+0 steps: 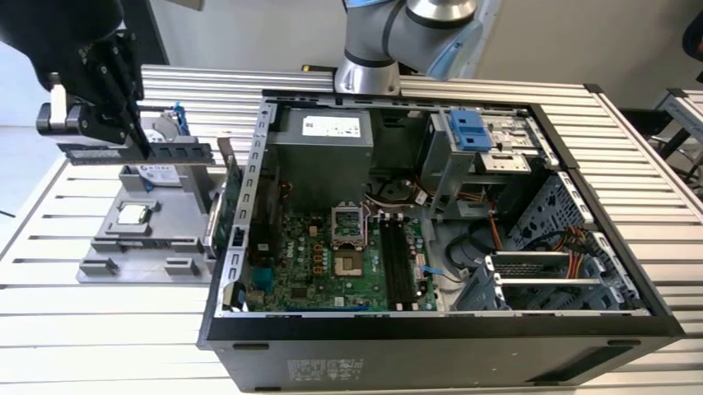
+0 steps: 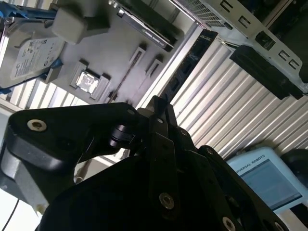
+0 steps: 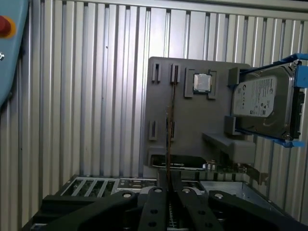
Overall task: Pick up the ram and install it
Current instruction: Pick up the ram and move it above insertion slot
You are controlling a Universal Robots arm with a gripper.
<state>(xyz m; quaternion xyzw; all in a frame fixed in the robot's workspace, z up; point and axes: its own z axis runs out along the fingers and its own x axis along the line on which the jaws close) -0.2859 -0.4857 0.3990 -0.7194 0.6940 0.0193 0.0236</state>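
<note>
Exterior view: slatted table (image 1: 66,329), ram (image 1: 176,151) gripped above.

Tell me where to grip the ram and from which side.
Probably best: pinch the ram by its two broad flat faces near mid-length, coming from above its upper long edge, since it is thin, long and stands on edge. The gripper holds it about that way now, over the grey tray.
</note>
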